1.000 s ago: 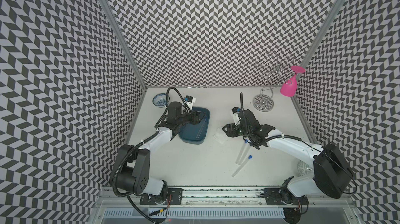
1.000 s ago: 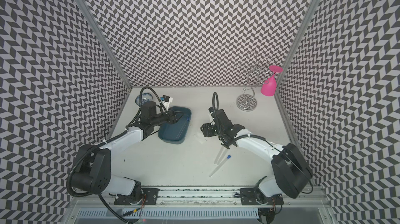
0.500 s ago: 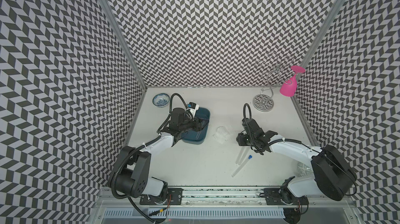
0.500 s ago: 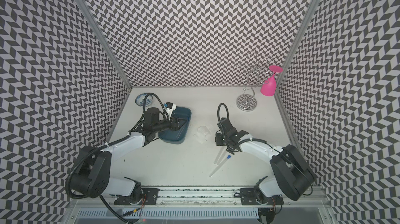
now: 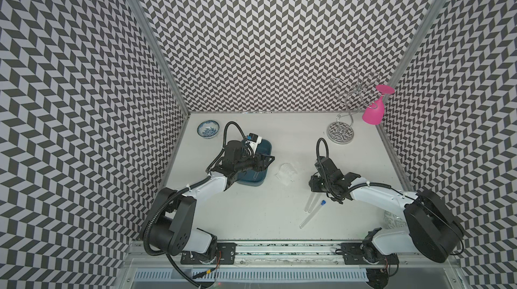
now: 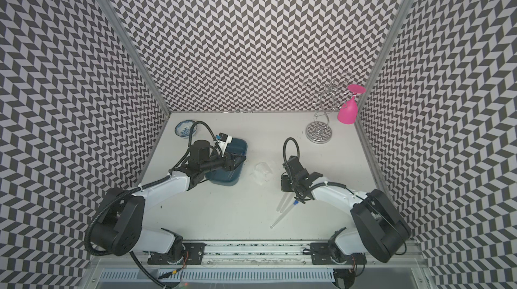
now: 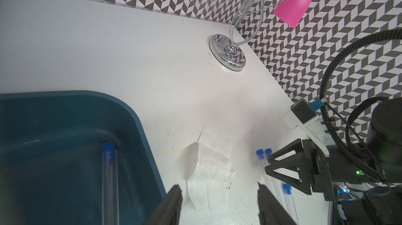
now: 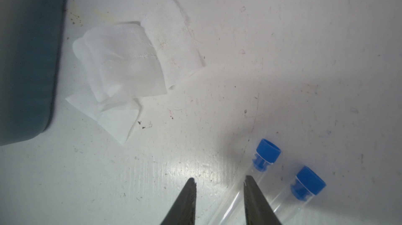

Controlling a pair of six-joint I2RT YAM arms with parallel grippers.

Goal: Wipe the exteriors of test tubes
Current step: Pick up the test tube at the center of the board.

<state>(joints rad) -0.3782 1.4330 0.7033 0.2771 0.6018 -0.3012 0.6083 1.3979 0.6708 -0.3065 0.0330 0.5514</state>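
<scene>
On the bench, between the 2 arms: the wipe lies loose and crumpled, partly folded on itself, just beside the blue tray. Nothing grips it.
Loose test tubes: 3 lie flat on the bench by the right arm's tip. 2 lie side by side with their blue caps level, and the third tube is slanted just beside them.
Tray: 1 capped tube in the tray lies flat on the tray floor, well apart from the other 3. It is probably the 1 already wiped, though its surface gives no proof.
Left end effector: jaws wide apart and empty. It hovers at the tray's rim, facing the wipe.
Right end effector: jaws parted with the body of 1 tube of the pair between them. 1 finger sits on or just beside the nearer tube of the pair; whether it touches is unclear.
Step in hand: this looks like a changeover between tubes, with neither tube nor wipe held, so a fresh pick-up of both seems due.
Next move calls for: the right end effector should lower over the tube between its fingers, then close without nudging the neighbouring tube, since these smooth round tubes would likely roll. The left end effector needs to come down on the wipe and pinch the thin sheet off the bench.
</scene>
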